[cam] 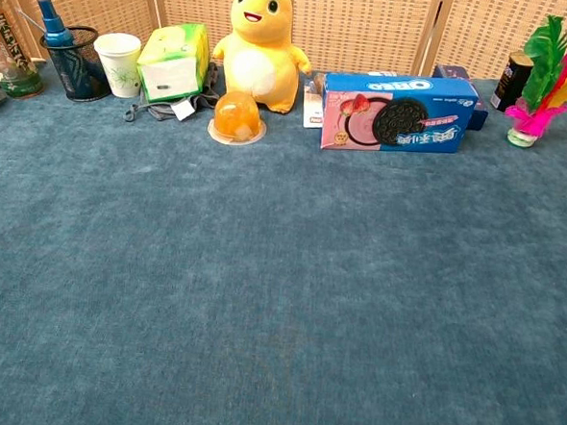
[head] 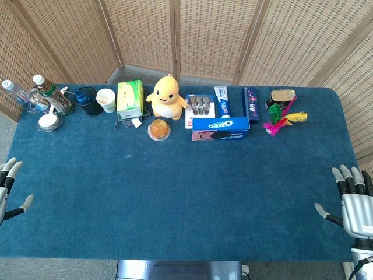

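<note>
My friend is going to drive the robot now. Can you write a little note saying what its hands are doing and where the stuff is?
Left hand: open, holding nothing, at the table's left edge.
Right hand: open, holding nothing, at the right edge.
All things stand in a row along the far side of the blue carpeted table. Nearest the left hand is the steel-wool scrubber with the white handle; nearest the right hand is the pink, green and yellow feather shuttlecock.
In the middle are the yellow plush duck, the orange jelly cup and the blue Oreo box.
Nothing is picked up yet; every thing is still untouched.
</note>
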Robot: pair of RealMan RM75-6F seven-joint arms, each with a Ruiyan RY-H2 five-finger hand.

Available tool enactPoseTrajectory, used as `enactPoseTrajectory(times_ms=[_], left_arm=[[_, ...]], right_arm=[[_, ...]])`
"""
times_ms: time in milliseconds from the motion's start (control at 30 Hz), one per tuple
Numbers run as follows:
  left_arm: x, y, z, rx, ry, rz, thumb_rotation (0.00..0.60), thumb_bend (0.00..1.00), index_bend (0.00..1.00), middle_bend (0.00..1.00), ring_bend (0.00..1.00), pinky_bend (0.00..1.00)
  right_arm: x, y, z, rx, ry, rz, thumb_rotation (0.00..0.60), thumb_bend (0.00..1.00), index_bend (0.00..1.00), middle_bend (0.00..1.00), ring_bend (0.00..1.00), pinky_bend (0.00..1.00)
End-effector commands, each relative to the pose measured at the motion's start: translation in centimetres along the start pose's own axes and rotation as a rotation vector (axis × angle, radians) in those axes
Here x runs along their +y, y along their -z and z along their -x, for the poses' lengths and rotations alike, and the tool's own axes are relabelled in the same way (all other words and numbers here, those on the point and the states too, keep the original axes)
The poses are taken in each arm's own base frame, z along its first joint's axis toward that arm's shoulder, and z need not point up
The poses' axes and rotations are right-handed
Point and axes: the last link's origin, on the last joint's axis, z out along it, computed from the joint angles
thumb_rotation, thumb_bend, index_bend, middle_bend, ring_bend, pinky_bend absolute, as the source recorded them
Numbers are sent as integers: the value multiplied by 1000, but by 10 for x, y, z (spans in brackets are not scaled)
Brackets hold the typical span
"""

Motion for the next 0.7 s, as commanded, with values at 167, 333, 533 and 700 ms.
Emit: enactPoseTrajectory(times_ms=[167, 333, 533, 700], left_arm=[[0, 0, -1, 12, 3, 5, 451, 314, 0, 0, 28, 0], [1, 0, -1, 20, 10, 12, 452, 319, 0, 0, 28, 0], [12, -4, -1, 52, 12, 83, 519, 465, 0, 0, 509, 533], [39, -23, -1, 134, 2, 212, 600, 842, 0, 0, 975, 1000]], right_arm=[[0, 0, 1, -2, 0, -2, 377, 215, 0, 0, 0, 0], [-1, 1, 1, -5, -3, -4, 377, 214, 0, 0, 0, 0], [0, -1, 0, -5, -12, 3, 383, 207, 0, 0, 0, 0], [1, -1, -2, -3, -18, 6, 382, 206, 0, 0, 0, 0]])
